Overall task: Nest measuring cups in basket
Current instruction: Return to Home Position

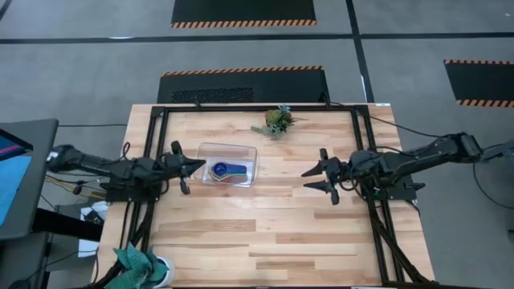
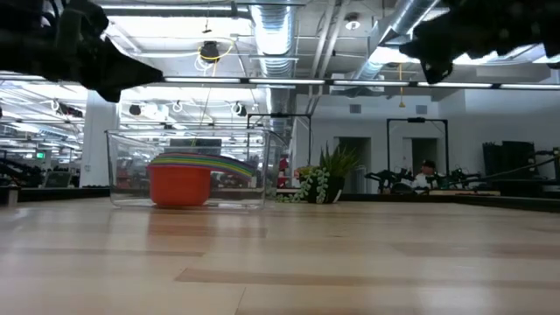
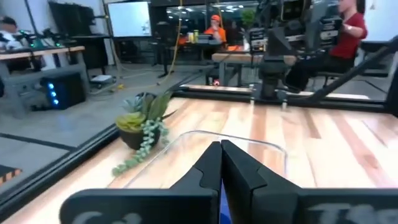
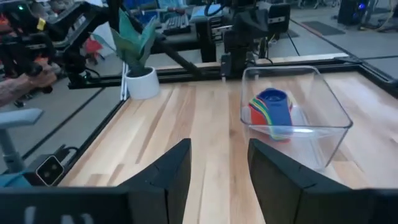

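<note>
Several measuring cups (image 1: 225,171) are sitting nested as one stack inside the clear basket (image 1: 249,152), which is resting on the table (image 1: 265,233) at about nine o'clock from its centre. A blue bowl is topping the stack and a red one is showing lowest, but the rims are overlapping, so the count is hard to make out. At the basket's nine o'clock edge the left gripper (image 1: 201,165) is hovering, its fingers (image 3: 208,168) pressed together on nothing. At three o'clock, well apart, the right gripper (image 1: 307,178) is hanging with its fingers (image 4: 174,165) partly open. Both arms are being cut off in the low view.
</note>
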You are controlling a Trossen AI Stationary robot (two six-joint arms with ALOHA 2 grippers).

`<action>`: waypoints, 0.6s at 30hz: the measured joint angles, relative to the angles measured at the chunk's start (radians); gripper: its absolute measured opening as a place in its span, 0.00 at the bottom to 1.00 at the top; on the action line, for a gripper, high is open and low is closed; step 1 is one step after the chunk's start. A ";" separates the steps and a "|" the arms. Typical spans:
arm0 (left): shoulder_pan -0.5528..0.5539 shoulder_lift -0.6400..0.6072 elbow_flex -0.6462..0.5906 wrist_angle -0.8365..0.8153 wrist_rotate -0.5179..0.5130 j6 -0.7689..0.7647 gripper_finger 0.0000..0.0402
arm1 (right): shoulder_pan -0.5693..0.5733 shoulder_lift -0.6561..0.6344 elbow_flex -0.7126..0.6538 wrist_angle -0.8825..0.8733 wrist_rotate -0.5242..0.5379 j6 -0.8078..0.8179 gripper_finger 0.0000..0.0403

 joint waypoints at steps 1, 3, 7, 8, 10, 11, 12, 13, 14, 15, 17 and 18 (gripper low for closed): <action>0.031 0.000 -0.005 0.003 0.024 -0.002 0.00 | -0.010 -0.007 -0.020 0.015 -0.005 0.000 0.45; 0.082 -0.002 -0.007 0.007 0.056 -0.005 0.00 | -0.032 -0.018 -0.059 0.050 -0.028 0.003 0.45; 0.150 -0.003 -0.008 0.001 0.085 0.014 0.00 | -0.079 -0.022 -0.118 0.115 -0.046 0.003 0.45; 0.161 -0.002 -0.008 -0.011 0.086 0.014 0.00 | -0.090 -0.021 -0.136 0.134 -0.046 0.003 0.45; 0.170 -0.003 -0.008 -0.036 0.105 0.013 0.00 | -0.110 -0.013 -0.176 0.166 -0.047 0.006 0.45; 0.169 -0.003 -0.008 -0.047 0.120 0.014 0.00 | -0.118 -0.010 -0.196 0.185 -0.048 0.013 0.45; 0.168 -0.003 -0.008 -0.058 0.127 0.014 0.00 | -0.125 -0.012 -0.219 0.207 -0.050 0.020 0.45; 0.166 -0.002 -0.008 -0.069 0.130 0.012 0.00 | -0.131 -0.012 -0.238 0.227 -0.055 0.024 0.45; 0.163 -0.003 -0.008 -0.080 0.130 0.009 0.00 | -0.134 -0.012 -0.257 0.254 -0.065 0.026 0.45; 0.159 -0.002 -0.008 -0.088 0.128 0.008 0.00 | -0.138 -0.012 -0.282 0.291 -0.072 0.026 0.45; 0.152 -0.002 -0.008 -0.096 0.123 0.008 0.00 | -0.137 -0.014 -0.319 0.352 -0.075 0.026 0.45; 0.149 -0.003 -0.008 -0.101 0.117 0.009 0.00 | -0.137 -0.016 -0.336 0.382 -0.075 0.026 0.45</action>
